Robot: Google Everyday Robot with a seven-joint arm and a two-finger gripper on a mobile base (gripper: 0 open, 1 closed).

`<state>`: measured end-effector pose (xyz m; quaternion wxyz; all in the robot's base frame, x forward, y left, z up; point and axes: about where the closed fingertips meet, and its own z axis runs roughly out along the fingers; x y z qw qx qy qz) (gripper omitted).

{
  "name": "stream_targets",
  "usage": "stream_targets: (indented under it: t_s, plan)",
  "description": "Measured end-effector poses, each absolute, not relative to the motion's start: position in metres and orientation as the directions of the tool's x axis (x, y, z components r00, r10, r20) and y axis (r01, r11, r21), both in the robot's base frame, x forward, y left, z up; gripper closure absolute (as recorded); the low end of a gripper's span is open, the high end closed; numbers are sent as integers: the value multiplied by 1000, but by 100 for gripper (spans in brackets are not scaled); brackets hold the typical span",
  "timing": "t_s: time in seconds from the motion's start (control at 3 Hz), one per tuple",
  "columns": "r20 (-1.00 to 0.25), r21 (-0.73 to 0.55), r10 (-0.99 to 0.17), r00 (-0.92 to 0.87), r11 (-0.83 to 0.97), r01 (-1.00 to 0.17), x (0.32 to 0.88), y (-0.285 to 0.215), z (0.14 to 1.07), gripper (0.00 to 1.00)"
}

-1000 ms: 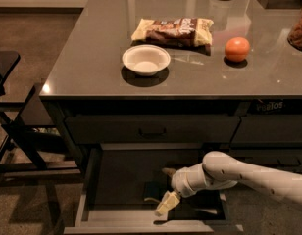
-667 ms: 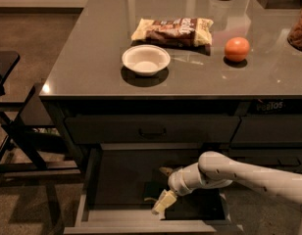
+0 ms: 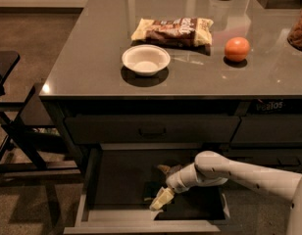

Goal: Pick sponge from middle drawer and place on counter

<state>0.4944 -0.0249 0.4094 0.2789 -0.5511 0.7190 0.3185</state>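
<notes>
Over the last second the arm had crept a little to the left inside the middle drawer (image 3: 86,199), which stood pulled out beneath the table's (image 3: 92,67) front edge. The claw (image 3: 162,199) had slid with it, low over the dark floor near the drawer's front wall. Just beside its tip lay a small dark block that we took, in that gloom, to be the sponge (image 3: 151,190); it seemed not to have shifted. We could not tell how far open the claw was, but it had hold of nothing. We judged the small move a closing-in on the sponge, so the pick was not yet made and the lift to the table remained. Up top, the white bowl (image 3: 145,59) near the front edge, the snack bag (image 3: 173,31) behind it and the orange fruit (image 3: 237,49) further right had stayed put.
</notes>
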Motion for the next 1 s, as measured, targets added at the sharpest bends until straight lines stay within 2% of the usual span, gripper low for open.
stream_targets:
  t_s: [1.0]
  plan:
    - [-751, 165, -603, -270, 225, -960, 498, -34, 376, 0]
